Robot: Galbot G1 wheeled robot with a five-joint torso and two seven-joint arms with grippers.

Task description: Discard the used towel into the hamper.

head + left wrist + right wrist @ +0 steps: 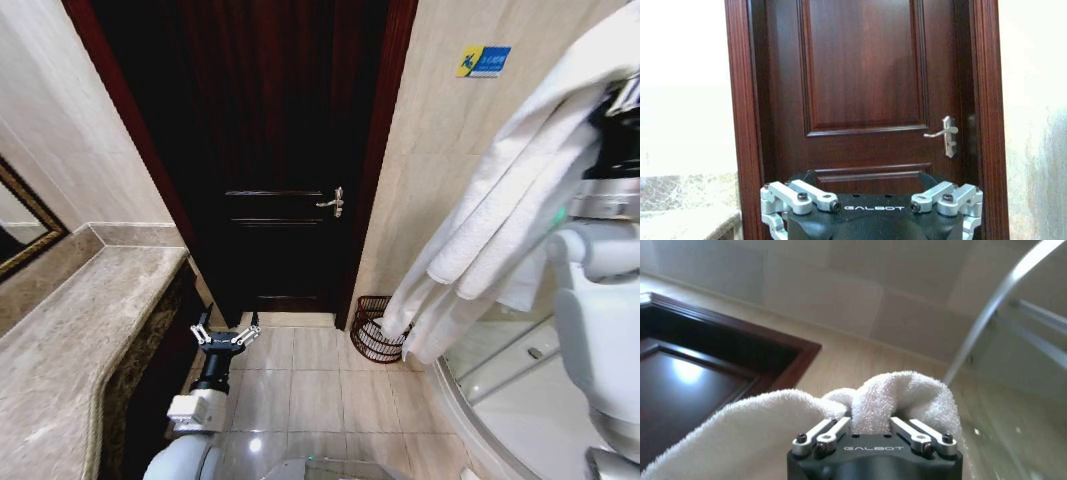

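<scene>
Clamped on a fold of the white towel (897, 400), my right gripper (872, 432) sits high at my right side — the cloth bunches between the closed-in fingers in the right wrist view and, in the head view, hangs down from it in long white folds (500, 220). The hamper (375, 330) stands on the tiled floor (300, 385) in the corner, just right of the dark wooden door (270, 150) and against the wall; the towel's lower end hangs in front of its right side, though I cannot tell whether it touches the rim. My left gripper (226, 337) is held a little above counter height beside the marble counter (70, 350), jaws spread wide and empty.

I judge this the carrying step — towel in hand, not yet over the basket. Next, I think, the towel must be brought above the hamper's open mouth and lowered so the trailing cloth gathers inside before I let go.
</scene>
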